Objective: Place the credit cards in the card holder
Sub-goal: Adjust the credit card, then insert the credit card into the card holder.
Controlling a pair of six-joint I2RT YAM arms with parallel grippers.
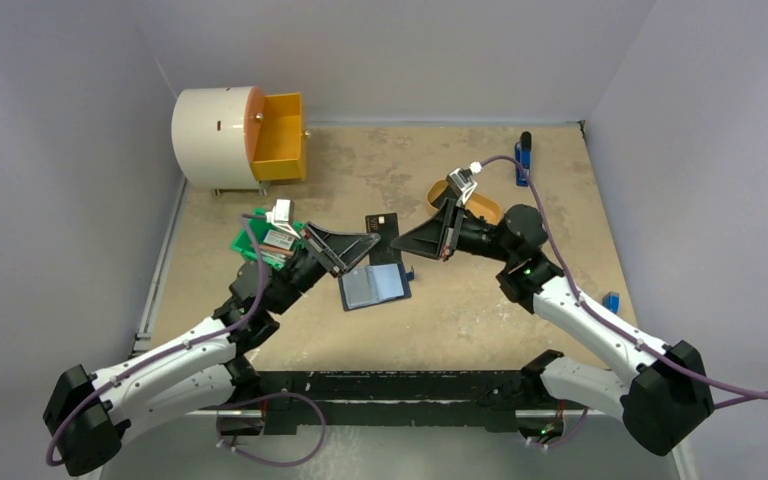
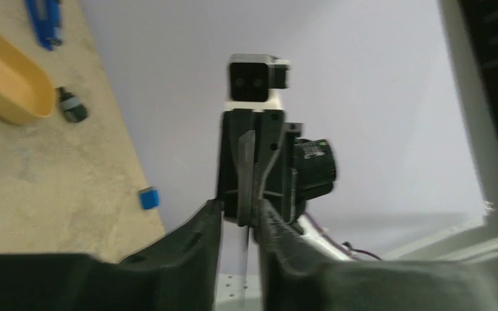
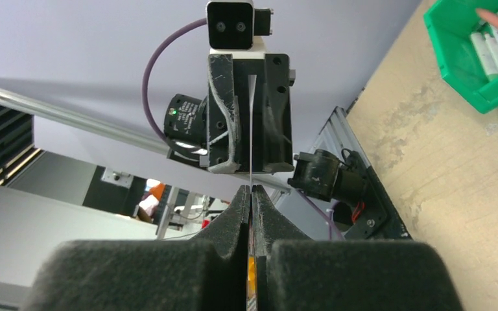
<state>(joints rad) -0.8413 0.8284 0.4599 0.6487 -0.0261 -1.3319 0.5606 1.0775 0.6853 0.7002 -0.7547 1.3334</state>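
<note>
Evidently your right pincer [image 3: 251, 194] clamps the credit card [image 1: 384, 228], left pincer [image 2: 240, 217] parted around it. Likely regripping for the card holder [image 1: 375, 287].

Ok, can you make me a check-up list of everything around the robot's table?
Surface: tan table, mottled.
Job's things: the card holder lies open in the middle; one dark credit card is held up above it, between the two grippers.
Clutter: green bin with pens, mustard tray, blue stapler, white drum with an orange drawer, small blue block.
Grippers: right gripper shut on the card's edge; left gripper around the other end, jaws slightly apart.
Cables: a purple cable loops off each arm; none lies on the card holder.
Surroundings: plain pale walls on three sides.
</note>
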